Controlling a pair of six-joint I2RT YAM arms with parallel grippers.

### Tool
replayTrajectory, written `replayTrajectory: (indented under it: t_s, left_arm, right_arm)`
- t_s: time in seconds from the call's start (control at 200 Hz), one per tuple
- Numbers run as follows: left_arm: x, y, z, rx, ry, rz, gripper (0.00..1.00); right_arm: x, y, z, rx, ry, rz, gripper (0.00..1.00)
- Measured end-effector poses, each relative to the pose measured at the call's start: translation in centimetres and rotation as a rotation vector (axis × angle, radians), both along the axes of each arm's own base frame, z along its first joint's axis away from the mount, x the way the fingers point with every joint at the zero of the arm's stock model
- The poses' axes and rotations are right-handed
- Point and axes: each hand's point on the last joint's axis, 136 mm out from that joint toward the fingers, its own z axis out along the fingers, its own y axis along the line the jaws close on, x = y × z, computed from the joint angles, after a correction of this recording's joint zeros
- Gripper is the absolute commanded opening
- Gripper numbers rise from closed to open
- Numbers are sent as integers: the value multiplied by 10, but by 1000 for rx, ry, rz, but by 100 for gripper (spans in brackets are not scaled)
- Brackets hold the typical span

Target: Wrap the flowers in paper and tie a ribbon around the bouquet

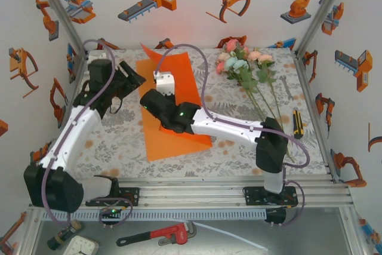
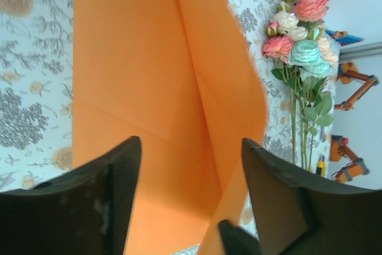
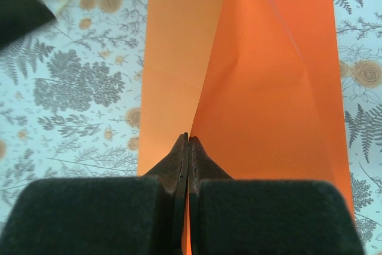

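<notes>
The orange paper (image 1: 174, 108) lies on the floral cloth at the table's centre, with its far left part lifted into a standing fold (image 3: 268, 88). My right gripper (image 3: 188, 138) is shut on that raised edge of the paper, which runs between its fingers. My left gripper (image 2: 191, 144) is open just left of the fold, its jaws wide apart with the paper (image 2: 137, 76) beyond them and nothing between them. The flowers (image 1: 242, 61) lie at the back right, stems pointing toward the near right, also seen from the left wrist (image 2: 301, 34). The ribbon is out of view.
A yellow-and-black hand tool (image 1: 297, 123) and a grey tool (image 1: 286, 88) lie by the right edge of the cloth. The right forearm (image 1: 227, 126) crosses the paper's near right corner. A red pipe wrench (image 1: 158, 235) sits on the shelf below.
</notes>
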Motion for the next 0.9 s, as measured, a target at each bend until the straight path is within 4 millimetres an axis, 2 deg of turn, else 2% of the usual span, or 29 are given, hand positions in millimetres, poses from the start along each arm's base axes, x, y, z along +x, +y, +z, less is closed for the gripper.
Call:
replayTrajectory:
  t_s: [0.085, 0.17, 0.24, 0.36, 0.466, 0.531, 0.761, 0.831, 0.901]
  left_arm:
    - [-11, -9, -46, -5, 81, -16, 49]
    - [-17, -36, -99, 28, 218, -78, 45]
    - [-18, -60, -131, 55, 299, -128, 43]
    - [-18, -90, -175, 91, 405, -179, 40]
    - [-14, -98, -205, 113, 469, -174, 36]
    - [-14, -96, -218, 121, 501, -154, 35]
    - [-1, -85, -218, 120, 501, -104, 35]
    - [3, -75, -217, 125, 505, -79, 35]
    - [10, -56, -216, 144, 510, -38, 35]
  right_arm:
    - [5, -12, 15, 58, 7, -14, 0]
    - [14, -31, 32, 124, 5, -54, 0]
    - [21, -51, 44, 173, 3, -92, 0]
    - [34, -91, 55, 248, 3, -174, 0]
    - [41, -123, 48, 287, 27, -241, 0]
    - [42, -139, 40, 298, 44, -276, 0]
    - [33, -199, 17, 312, 92, -395, 0]
    - [24, -225, 13, 312, 98, -444, 0]
    - [12, -248, 6, 307, 109, -485, 0]
